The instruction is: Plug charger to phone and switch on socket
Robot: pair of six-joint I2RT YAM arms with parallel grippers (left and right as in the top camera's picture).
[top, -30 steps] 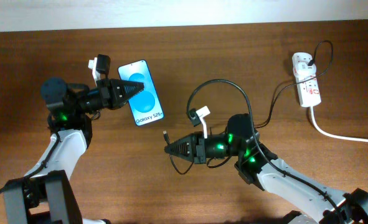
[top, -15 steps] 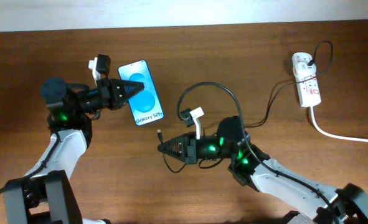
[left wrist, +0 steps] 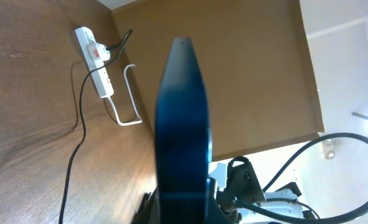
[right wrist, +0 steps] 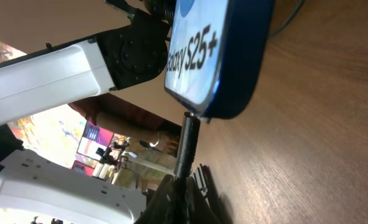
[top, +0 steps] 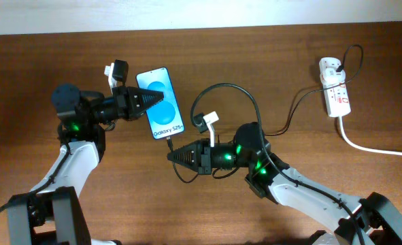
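The phone (top: 161, 102) has a pale screen with two blue circles and dark "Galaxy S25+" text. My left gripper (top: 152, 103) is shut on its left side and holds it; in the left wrist view the phone (left wrist: 182, 124) shows edge-on. My right gripper (top: 175, 154) is shut on the charger's connector (top: 168, 143), whose tip touches the phone's bottom edge (right wrist: 224, 109). The connector (right wrist: 186, 146) stands in the right jaws (right wrist: 184, 186). The black cable (top: 255, 109) loops back to the white plug adapter (top: 331, 69) in the socket strip (top: 337, 92) at the far right.
The socket's thick white cord (top: 377, 146) runs off the right edge. The socket (left wrist: 95, 62) and cable (left wrist: 78, 124) also show in the left wrist view. The brown wooden table (top: 269, 61) meets a light wall at the back.
My right gripper moved left and up with the connector until its tip met the phone's bottom edge. My left gripper shifted the phone slightly right.
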